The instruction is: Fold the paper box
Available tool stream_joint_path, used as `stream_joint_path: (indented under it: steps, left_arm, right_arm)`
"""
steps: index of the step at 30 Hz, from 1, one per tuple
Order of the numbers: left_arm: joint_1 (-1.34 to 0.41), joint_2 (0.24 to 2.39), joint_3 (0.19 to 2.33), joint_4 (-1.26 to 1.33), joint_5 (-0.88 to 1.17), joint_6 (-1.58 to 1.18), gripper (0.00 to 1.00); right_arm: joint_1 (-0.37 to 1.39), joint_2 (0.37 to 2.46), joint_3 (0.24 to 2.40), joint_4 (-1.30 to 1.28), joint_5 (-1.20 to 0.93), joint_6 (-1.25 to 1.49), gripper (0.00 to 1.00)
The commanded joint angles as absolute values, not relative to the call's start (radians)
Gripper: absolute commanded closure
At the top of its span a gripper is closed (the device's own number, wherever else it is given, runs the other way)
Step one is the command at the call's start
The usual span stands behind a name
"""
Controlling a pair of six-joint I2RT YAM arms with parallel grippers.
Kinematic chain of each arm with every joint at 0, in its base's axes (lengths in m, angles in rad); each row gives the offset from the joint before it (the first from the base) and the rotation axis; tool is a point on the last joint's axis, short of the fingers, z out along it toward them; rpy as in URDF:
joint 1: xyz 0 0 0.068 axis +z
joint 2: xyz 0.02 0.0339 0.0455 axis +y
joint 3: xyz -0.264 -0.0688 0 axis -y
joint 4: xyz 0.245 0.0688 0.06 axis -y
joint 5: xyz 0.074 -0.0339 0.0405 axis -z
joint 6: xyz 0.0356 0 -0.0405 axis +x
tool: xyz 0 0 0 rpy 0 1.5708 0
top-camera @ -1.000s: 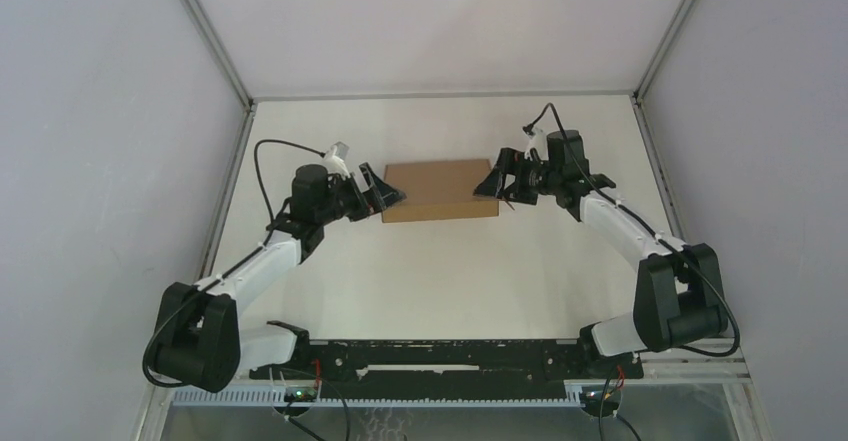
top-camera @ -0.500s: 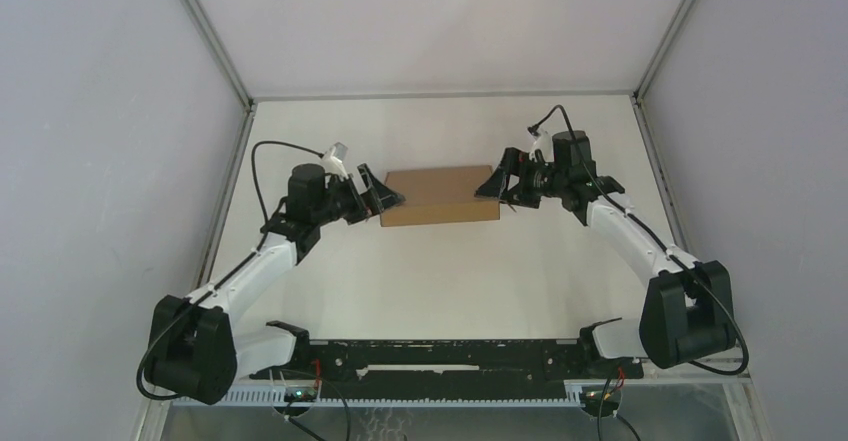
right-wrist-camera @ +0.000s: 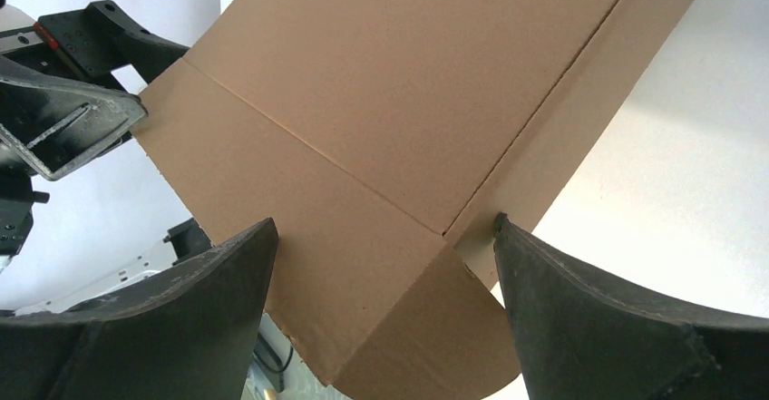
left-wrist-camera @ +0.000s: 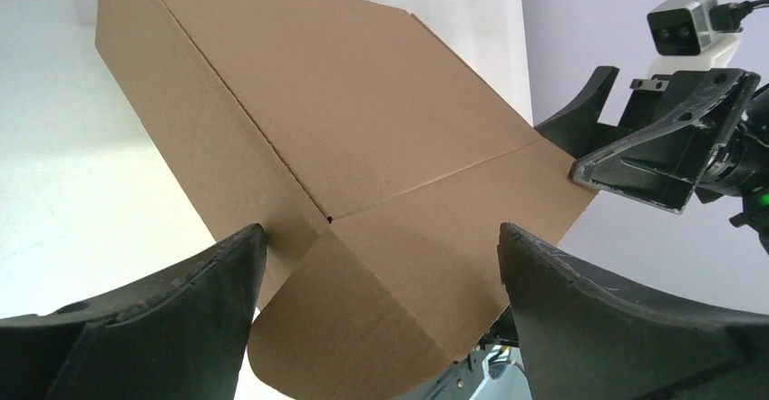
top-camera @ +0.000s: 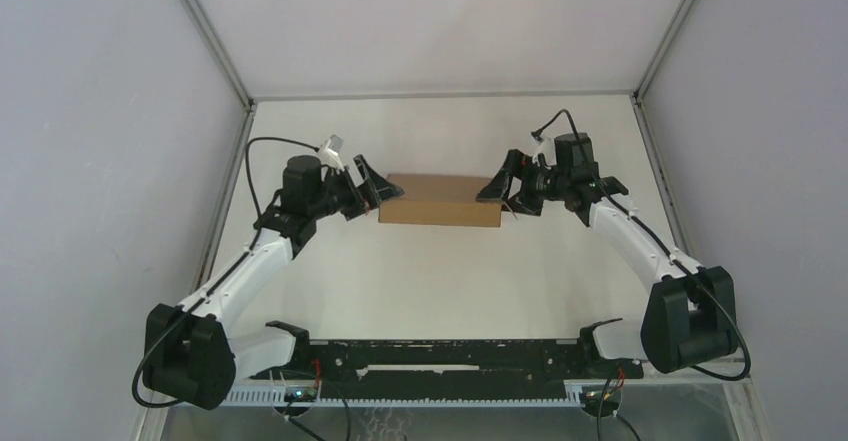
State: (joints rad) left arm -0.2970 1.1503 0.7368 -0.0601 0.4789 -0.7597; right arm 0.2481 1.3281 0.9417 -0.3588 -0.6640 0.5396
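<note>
Paper box held up off the white bench, long axis running left to right, midway between the two arms. Top face plain brown, unbroken but for crease lines; held level or tipped up slightly, not possible to tell.

Left tool meeting the box's left short end and right tool meeting its right short end. Both pointing inward along the long axis, neither arm nearer than the other.

From the left wrist: fingers spread wide, straddling the box's left end. One tip appearing to touch the side wall, the other sitting just beside a rounded flap sticking out at that end.

From the right wrist: much the same, mirrored. Fingers spread wide on either side of the box's right end, another rounded flap jutting out between them.

Neither tool pinching cardboard; both pressing against the ends to hold the box up.

Judging from this: main body looking formed, end flaps not yet tucked. Coming move likely turning on pushing inward along the long axis, each tool bracing the box against the other to stop it sliding.

Room for moving: bare bench lying both nearer than the box and beyond it, and grey side walls standing well apart from both short ends.
</note>
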Motion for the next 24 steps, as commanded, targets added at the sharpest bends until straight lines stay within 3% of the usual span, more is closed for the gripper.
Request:
stream_joint_path:
  steps: [1,24]
  left_arm:
    - [-0.319,1.117,0.83,-0.042,0.651,-0.848,0.0]
    - [-0.319,1.023,0.823,-0.162,0.675,-0.934,0.0]
  right_arm:
    - [0.272,1.275,1.012,-0.341,-0.798,0.613,0.03]
    - [0.287,1.225,1.038,-0.462,-0.85,0.677,0.0]
